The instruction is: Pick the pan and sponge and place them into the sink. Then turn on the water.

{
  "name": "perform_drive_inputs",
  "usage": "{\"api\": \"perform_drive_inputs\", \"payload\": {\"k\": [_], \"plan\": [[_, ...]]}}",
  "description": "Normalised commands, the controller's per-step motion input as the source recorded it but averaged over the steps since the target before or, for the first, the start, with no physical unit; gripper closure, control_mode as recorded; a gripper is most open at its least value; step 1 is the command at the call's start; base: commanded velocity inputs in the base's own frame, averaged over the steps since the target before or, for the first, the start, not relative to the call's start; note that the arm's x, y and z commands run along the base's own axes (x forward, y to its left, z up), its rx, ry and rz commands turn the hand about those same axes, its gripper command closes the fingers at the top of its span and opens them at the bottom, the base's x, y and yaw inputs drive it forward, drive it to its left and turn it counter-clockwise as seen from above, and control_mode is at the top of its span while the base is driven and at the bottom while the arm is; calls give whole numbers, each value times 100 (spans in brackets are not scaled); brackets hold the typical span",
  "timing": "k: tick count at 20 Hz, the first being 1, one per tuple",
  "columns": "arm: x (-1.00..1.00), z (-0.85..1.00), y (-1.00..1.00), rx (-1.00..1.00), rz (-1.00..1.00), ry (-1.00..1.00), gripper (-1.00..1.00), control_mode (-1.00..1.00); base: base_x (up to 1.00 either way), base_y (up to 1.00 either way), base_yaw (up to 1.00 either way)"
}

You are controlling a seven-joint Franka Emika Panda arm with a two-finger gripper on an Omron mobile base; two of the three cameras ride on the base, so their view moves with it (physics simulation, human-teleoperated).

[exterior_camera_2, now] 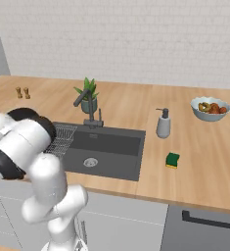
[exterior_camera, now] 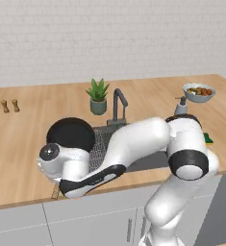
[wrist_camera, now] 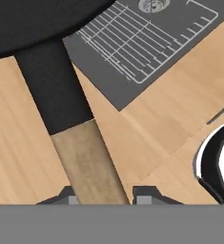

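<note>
Jaws closed on the pan's wooden handle: in your hand view the two dark finger tips [wrist_camera: 68, 196] flank the light wood, one on each side, with the gripper [wrist_camera: 104, 196] centred on the handle near its free end. Beyond the tips, the handle runs up into a black neck and joins the round black pan [wrist_camera: 32, 21], whose body sits over the wooden counter [wrist_camera: 18, 143], its rim reaching the edge of the sink.

In your left base view the arm bends low to the left, its hand set at the front edge of the counter, and the pan lies just behind it, left of the sink [exterior_camera: 148, 161] and partly over the wire grid rack [exterior_camera: 101, 144]. In your right base view the sponge [exterior_camera_2: 172, 160] lies green side up on the counter, right of the sink and well apart from the pan. Behind it stands the soap dispenser [exterior_camera_2: 163, 123]. At the back rim of the sink rises the faucet [exterior_camera: 118, 105], with a potted plant [exterior_camera: 98, 97] just beside it. Farther off you see a bowl of fruit [exterior_camera_2: 210, 109] to the right and two small shakers [exterior_camera: 10, 106] to the far left.
</note>
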Motion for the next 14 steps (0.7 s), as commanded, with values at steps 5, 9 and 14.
{"api": "perform_drive_inputs", "payload": {"k": [5, 9, 14], "plan": [[-79, 88, -100, 23, 1, -12, 100, -100, 0, 0, 0], [-61, 100, -92, 9, 3, -4, 100, -100, 0, 0, 0], [-34, 100, -77, 4, 2, 0, 100, -100, 0, 0, 0]]}}
